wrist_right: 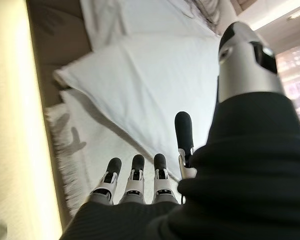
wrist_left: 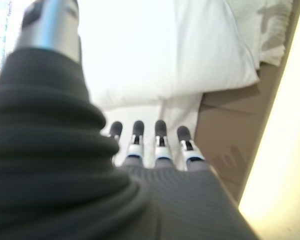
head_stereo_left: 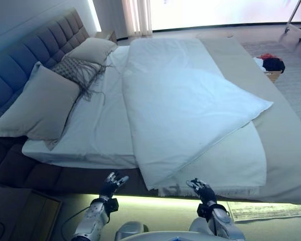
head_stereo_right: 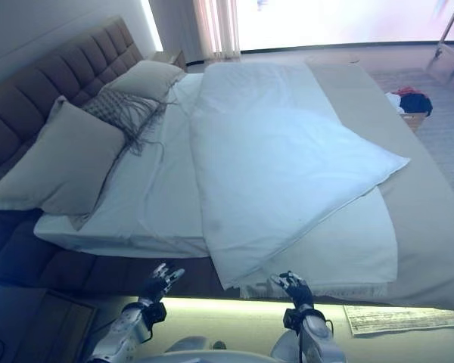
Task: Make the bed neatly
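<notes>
Duvet: lying askew across the bed
Left hand: hovering, fingers relaxed, empty
Right hand: hovering, fingers relaxed, empty

**Wide bed, covers askew**

Wide upholstered bed with a tufted padded headboard along the robot's left. Spread with a white fitted sheet, bare between pillows and duvet. Laid crookedly across the middle, a puffy white duvet, one corner hanging over the near edge, another pointing out to the right. Beneath it, a white fringed blanket, fringe along the near edge. Farther right, a beige bedspread over the foot end. Against the headboard, a large beige square pillow, a grey tasselled woven cushion and a second beige pillow, in a row.
</notes>
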Available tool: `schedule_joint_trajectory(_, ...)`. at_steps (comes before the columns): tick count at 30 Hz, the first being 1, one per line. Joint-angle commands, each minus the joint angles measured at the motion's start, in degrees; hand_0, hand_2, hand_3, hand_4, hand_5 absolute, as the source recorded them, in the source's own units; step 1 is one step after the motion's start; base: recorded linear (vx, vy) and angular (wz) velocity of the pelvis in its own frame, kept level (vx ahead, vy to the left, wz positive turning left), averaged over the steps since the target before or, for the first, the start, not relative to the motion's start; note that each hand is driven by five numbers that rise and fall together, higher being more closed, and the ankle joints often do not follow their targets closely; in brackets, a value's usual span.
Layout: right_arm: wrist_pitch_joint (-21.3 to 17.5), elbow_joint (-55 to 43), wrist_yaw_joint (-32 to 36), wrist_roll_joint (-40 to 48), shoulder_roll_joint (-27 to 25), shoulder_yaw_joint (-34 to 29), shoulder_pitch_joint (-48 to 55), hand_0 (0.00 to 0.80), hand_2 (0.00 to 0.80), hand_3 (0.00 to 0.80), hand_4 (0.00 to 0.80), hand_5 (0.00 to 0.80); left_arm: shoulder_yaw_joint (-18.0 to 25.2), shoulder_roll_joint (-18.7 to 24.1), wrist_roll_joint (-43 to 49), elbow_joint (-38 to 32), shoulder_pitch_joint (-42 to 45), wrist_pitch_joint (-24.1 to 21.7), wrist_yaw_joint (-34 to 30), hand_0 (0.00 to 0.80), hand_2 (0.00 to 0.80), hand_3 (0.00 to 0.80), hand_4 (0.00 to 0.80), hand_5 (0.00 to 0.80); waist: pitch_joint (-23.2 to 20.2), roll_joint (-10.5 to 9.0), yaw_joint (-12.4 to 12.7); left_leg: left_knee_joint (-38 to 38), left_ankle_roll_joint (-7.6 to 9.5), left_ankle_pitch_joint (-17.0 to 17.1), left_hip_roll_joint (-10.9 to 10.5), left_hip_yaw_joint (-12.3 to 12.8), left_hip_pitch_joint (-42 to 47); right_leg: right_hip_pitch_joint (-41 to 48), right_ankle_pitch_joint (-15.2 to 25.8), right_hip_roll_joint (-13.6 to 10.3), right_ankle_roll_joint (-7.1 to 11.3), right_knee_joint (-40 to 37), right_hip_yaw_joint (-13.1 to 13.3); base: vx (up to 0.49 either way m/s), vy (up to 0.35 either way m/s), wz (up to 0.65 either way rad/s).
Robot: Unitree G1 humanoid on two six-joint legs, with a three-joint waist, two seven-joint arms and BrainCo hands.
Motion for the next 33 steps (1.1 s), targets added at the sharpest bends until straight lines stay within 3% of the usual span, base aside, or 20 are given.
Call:
schedule_joint_trajectory(1,-3.11,-4.19,0.06,1.57,-1.38,-0.58,-2.19,0.0,0.0,0.0,0.0,0.0,0.02,-1.02,-0.55,-3.14,-2.74,-1.6,0.07,0.0,0.0,0.0,0.0,0.0,1.28,-1.4,-1.66,-4.34,5.33,0.84,-9.87,-2.26,5.08,-3.24,15.97,-0.81,1.95,-12.5,0.23,0.254,-0.151,0.27)
schedule_joint_trajectory(4,-2.51,-2.99,0.07,1.91,-1.06,0.01,-3.74,0.0,0.0,0.0,0.0,0.0,0.68,-1.1,-0.45,-0.89,-3.07,-2.57,-0.97,0.0,0.0,0.0,0.0,0.0,1.55,-2.58,-1.79,-4.0,5.26,-1.62,-10.05,-2.96,6.7,-3.95,17.98,0.2,3.22,-22.53,-2.06,0.31,-0.152,0.13)
schedule_joint_trajectory(6,-2.51,-2.58,0.3,1.97,-0.77,0.23,-3.44,0.0,0.0,0.0,0.0,0.0,1.23,-1.13,-0.34,0.06,-2.42,-3.32,-1.75,0.0,0.0,0.0,0.0,0.0,1.51,-3.02,-1.51,-3.28,5.53,-2.65,-10.0,-3.03,7.14,-3.86,18.44,0.46,3.63,-24.48,-3.29,0.316,-0.16,-0.14)
schedule_joint_trajectory(11,-2.93,-1.55,2.29,1.32,-0.32,-0.14,-0.95,0.0,0.0,0.0,0.0,0.0,2.62,-1.54,0.69,-0.34,0.73,-4.1,-2.5,0.0,0.0,0.0,0.0,0.0,0.94,-3.92,-0.72,0.85,5.42,-4.99,-9.37,-2.67,7.84,-2.09,16.75,-1.1,3.66,-20.17,-4.0,0.353,-0.212,0.09)
schedule_joint_trajectory(15,-2.02,-1.88,1.17,2.52,-0.76,0.93,-1.39,0.0,0.0,0.0,0.0,0.0,3.84,-1.71,-1.27,-0.61,1.3,-2.65,-2.6,0.0,0.0,0.0,0.0,0.0,0.38,-3.54,-0.86,4.83,3.63,-6.0,-6.94,-2.05,8.67,-0.24,13.32,-0.22,2.56,-15.21,-2.69,0.339,-0.289,0.32)
schedule_joint_trajectory(18,-1.57,-1.62,1.42,2.94,-1.63,0.79,-1.3,0.0,0.0,0.0,0.0,0.0,2.7,-1.34,-0.64,-0.98,1.65,-3.16,-3.97,0.0,0.0,0.0,0.0,0.0,-0.54,-2.99,-1.28,8.72,1.49,-0.56,-4.74,-2.87,7.26,1.94,9.23,2.99,0.48,-15.42,-2.33,0.242,-0.291,0.32)
schedule_joint_trajectory(20,-1.66,-0.61,1.57,2.96,-2.5,0.35,-1.79,0.0,0.0,0.0,0.0,0.0,1.84,-1.79,-1.14,-1.05,1.29,-3.86,-4.23,0.0,0.0,0.0,0.0,0.0,-0.99,-2.96,-1.37,13.6,-0.32,3.67,-4.54,-3.44,5.23,3.81,6.98,4.83,-1.28,-16.06,-2.52,0.167,-0.245,0.38)
schedule_joint_trajectory(23,-2.21,0.3,1.04,3.15,-4.0,-0.62,-2.25,0.0,0.0,0.0,0.0,0.0,0.69,-2.66,-1.9,-1.49,0.74,-4.32,-3.91,0.0,0.0,0.0,0.0,0.0,-0.92,-3.17,-1.4,23.61,-2.48,8.22,-5.25,-2.0,-0.52,6.64,4.3,6.07,-3.64,-16.59,-3.59,0.118,-0.218,0.41)
schedule_joint_trajectory(25,-2.61,0.32,0.05,3.8,-4.52,-1.24,-2.35,0.0,0.0,0.0,0.0,0.0,0.25,-2.83,-1.72,-2.42,0.75,-4.09,-4.5,0.0,0.0,0.0,0.0,0.0,-0.49,-3.37,-1.23,25.11,-3.03,9.76,-3.47,-1.12,-4.25,8.09,3.37,6.56,-4.58,-16.86,-3.69,0.096,-0.176,0.24)
schedule_joint_trajectory(27,-3.05,0.64,0.16,4.31,-4.46,-1.62,-2.84,0.0,0.0,0.0,0.0,0.0,-0.23,-2.77,-1.28,-3.08,0.24,-4.06,-4.38,0.0,0.0,0.0,0.0,0.0,0.06,-3.59,-0.8,21.52,-2.44,10.14,-1.43,-1.43,-5.74,9.22,2.88,7.3,-4.72,-17.46,-2.84,0.106,-0.112,-0.11)
schedule_joint_trajectory(29,-2.64,1.31,-0.61,4.64,-3.98,-1.22,-4.13,0.0,0.0,0.0,0.0,0.0,-0.53,-2.73,-1.38,-2.82,-1.11,-3.96,-3.41,0.0,0.0,0.0,0.0,0.0,0.11,-3.39,-0.42,13.28,-2.3,11.6,0.97,-2.51,-4.72,10.05,2.22,8.73,-4.63,-18.32,-1.2,0.151,-0.039,-0.3)
schedule_joint_trajectory(33,-1.98,1.33,-1.73,5.29,-3.58,-0.19,-4.24,0.0,0.0,0.0,0.0,0.0,-0.31,-2.84,-1.24,-2.17,-2.79,-3.34,-3.16,0.0,0.0,0.0,0.0,0.0,-0.41,-1.93,0.85,-1.53,-4.49,16.23,4.26,-6.11,-4.41,11.75,0.4,11.16,-4.89,-19.7,0.94,0.181,0.032,-0.29)
